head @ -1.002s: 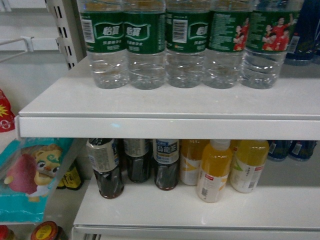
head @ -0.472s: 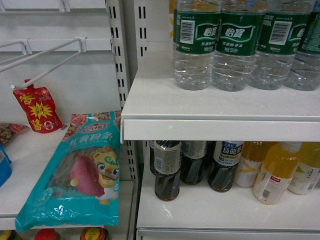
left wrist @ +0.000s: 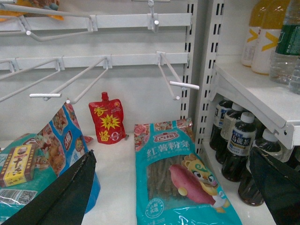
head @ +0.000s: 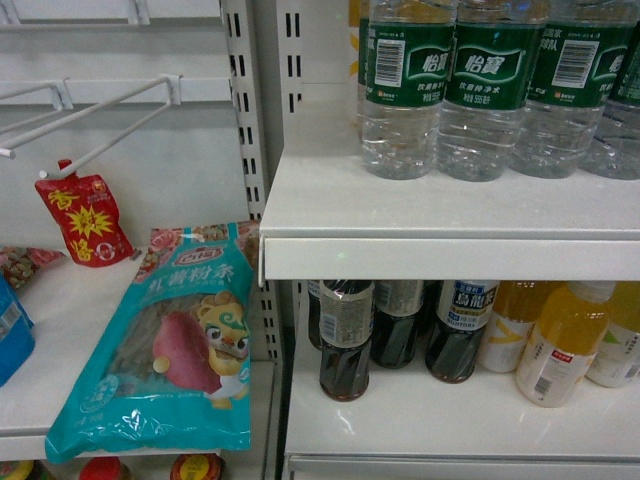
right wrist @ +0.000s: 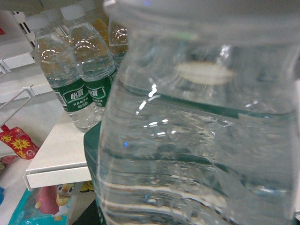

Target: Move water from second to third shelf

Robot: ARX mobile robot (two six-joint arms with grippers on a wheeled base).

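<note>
Because the water (right wrist: 197,140) fills the right wrist view, it sits just in front of the right claw; whether that claw grips cannot be told. The left claw (left wrist: 173,187) hangs open. Full, heavy, slippery: hold its ribbed middle.

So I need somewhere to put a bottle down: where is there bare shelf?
Bare strip along the front of the upper shelf, before the water bottles, widest at its left corner. Lower shelf: free in front of the dark bottles and yellow bottles. Crowded: both back rows, and the teal snack bag bay.
</note>
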